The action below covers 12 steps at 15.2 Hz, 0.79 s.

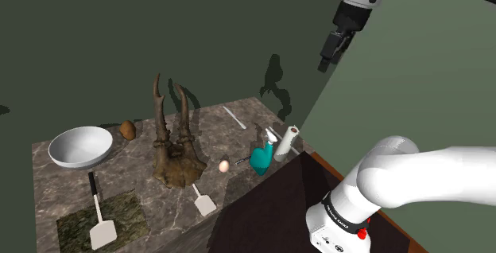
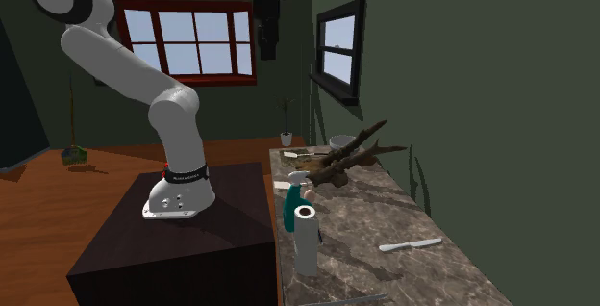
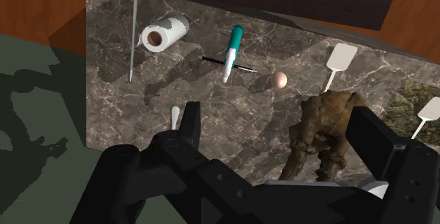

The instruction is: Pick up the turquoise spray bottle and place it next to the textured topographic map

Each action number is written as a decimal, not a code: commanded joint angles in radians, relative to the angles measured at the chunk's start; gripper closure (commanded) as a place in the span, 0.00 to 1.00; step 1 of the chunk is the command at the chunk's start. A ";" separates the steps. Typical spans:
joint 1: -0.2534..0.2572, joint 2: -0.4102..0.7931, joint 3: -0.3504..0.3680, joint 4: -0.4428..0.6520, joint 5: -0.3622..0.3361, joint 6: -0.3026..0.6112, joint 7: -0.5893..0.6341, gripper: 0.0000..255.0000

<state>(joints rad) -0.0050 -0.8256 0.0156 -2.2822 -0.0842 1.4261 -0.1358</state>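
Note:
The turquoise spray bottle (image 1: 261,157) with a white head stands upright near the marble counter's edge closest to the stand. From the second exterior view the bottle (image 2: 291,203) sits just behind a paper roll. My gripper (image 1: 327,56) hangs high above the counter, well over the bottle, open with nothing between its fingers. The wrist view looks down at a slant on the bottle (image 3: 230,52), far below the gripper (image 3: 278,131). The dark green textured map (image 1: 119,212) lies flat at the counter's near-left corner in the shoulder view, under a white spatula (image 1: 101,223).
A paper roll (image 1: 288,142) stands beside the bottle, and an egg (image 1: 224,165) lies on its other side. A brown antlered skull (image 1: 175,144) rises mid-counter. Also there: a white bowl (image 1: 79,146), a second spatula (image 1: 203,202) and a knife (image 1: 234,117). The dark stand (image 1: 270,204) abuts the counter.

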 commanded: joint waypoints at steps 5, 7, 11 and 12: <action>-0.007 -0.016 -0.022 -0.144 -0.002 0.133 0.004 0.00; -0.010 -0.016 -0.033 -0.210 -0.004 0.202 0.006 0.00; -0.020 0.006 -0.056 -0.330 -0.008 0.347 0.009 0.00; -0.022 0.016 -0.061 -0.357 -0.010 0.386 0.010 0.00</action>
<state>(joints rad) -0.0247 -0.8218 -0.0389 -2.6071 -0.0919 1.7637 -0.1261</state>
